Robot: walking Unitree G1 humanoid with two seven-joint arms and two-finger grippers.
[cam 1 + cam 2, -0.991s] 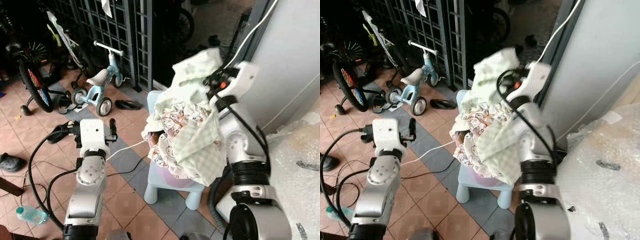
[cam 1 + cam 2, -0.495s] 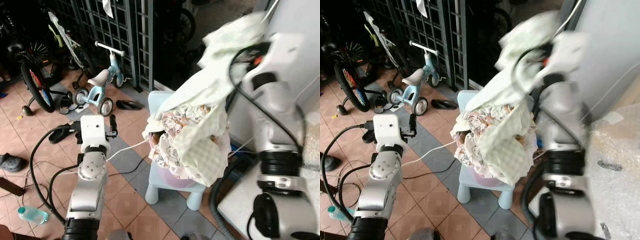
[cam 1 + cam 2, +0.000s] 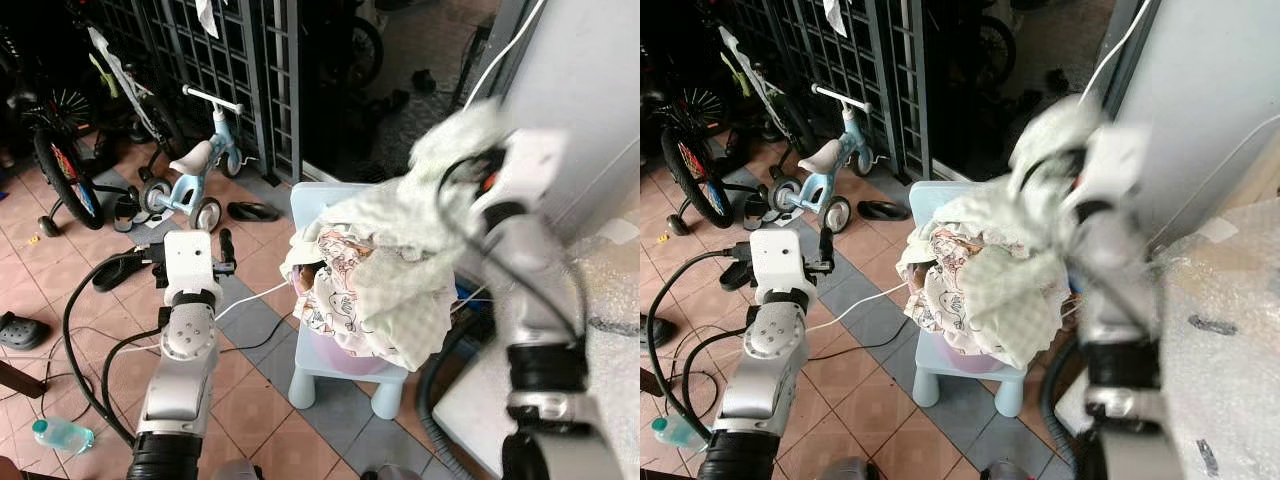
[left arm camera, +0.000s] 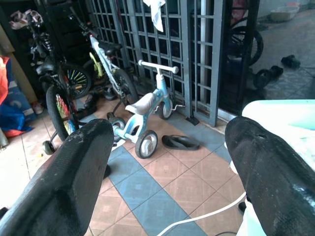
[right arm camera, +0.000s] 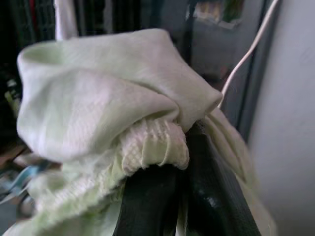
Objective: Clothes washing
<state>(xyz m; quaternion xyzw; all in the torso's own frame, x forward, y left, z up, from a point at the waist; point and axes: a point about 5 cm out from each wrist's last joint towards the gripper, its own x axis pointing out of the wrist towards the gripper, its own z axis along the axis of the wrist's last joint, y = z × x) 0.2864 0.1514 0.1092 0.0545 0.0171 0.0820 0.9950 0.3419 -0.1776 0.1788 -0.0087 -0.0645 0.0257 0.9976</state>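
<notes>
A heap of clothes (image 3: 350, 290) fills a pink basin (image 3: 345, 356) on a small light-blue plastic chair (image 3: 315, 368). A pale green checked cloth (image 3: 420, 250) trails up from the heap to my raised right gripper (image 5: 172, 147), which is shut on it and blurred by motion. In the right wrist view the cloth bunches over the two black fingers (image 5: 147, 201). My left gripper (image 4: 170, 162) is held out at the left of the chair, open, with nothing between its fingers (image 4: 74, 172).
A child's balance bike (image 3: 200, 165) and a slipper (image 3: 252, 210) lie by a black metal gate (image 3: 230, 60). Bicycles (image 3: 60, 150) stand at the far left. Bubble wrap (image 3: 610, 330) covers a surface at right. A grey wall (image 3: 590, 90) rises behind the right arm. Cables cross the tiled floor (image 3: 70, 330).
My right arm has swung rightward with the green cloth, still blurred. The cloth drapes lower over the heap. The left arm has barely moved.
</notes>
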